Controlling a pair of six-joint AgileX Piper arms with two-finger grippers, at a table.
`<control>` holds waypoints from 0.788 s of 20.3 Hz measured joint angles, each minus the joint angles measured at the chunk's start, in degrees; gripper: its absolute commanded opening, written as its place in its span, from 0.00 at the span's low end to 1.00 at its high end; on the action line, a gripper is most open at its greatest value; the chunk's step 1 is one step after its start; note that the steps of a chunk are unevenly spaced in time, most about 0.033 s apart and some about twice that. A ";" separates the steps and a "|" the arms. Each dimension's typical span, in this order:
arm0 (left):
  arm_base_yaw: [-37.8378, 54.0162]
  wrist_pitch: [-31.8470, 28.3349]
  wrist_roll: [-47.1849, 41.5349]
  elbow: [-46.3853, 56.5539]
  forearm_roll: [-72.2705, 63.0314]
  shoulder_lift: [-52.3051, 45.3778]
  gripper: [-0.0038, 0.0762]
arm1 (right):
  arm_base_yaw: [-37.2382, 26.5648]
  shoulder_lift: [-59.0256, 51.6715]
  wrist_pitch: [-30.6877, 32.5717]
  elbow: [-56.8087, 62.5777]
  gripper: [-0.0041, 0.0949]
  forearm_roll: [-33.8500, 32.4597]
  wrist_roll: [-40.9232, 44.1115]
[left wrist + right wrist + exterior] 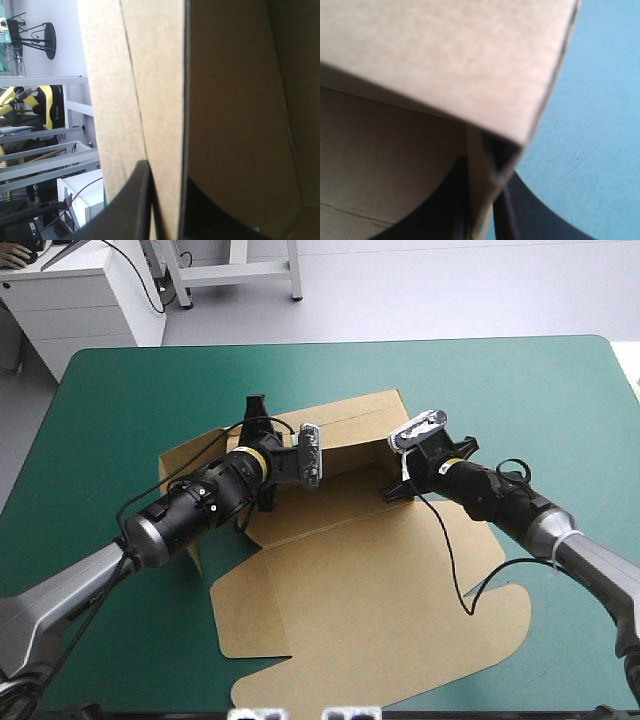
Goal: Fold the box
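On teal-green cover (pixel 500 390), brown box (pixel 370 610).

Bright, even light fills my table (pixel 500 390), my arms (pixel 180 510) throw only soft shadows on the box (pixel 370 590), whose inner walls lie dark up close.

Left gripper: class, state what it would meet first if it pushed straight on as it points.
The left gripper pinches a raised wall of the box, so it would probably meet more of that board first.

The box (pixel 370 580) is plain brown and the table cover (pixel 130 390) solid teal-green.
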 measured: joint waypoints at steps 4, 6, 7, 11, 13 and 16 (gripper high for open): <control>-1.36 2.26 -0.40 0.30 -0.20 -1.13 0.50 | -0.11 0.39 -0.57 0.00 0.02 0.00 1.11; -2.26 2.89 -0.02 1.27 -2.53 -2.10 0.65 | -0.29 0.59 -1.47 0.00 0.02 0.20 1.34; -2.47 2.96 0.16 1.74 -4.23 -2.61 0.65 | -0.29 0.79 -1.71 0.00 0.02 0.27 1.34; -3.08 3.06 -0.70 2.60 -9.15 -5.49 0.64 | -0.29 1.00 -2.32 0.00 0.02 0.69 1.97; -3.19 3.28 -1.08 3.00 -13.88 -8.06 0.64 | -0.01 1.06 -2.39 -0.06 0.02 1.03 1.97; -4.25 2.94 -0.81 3.61 -17.59 -10.87 0.64 | 0.96 1.12 -2.28 -0.27 0.02 1.30 1.97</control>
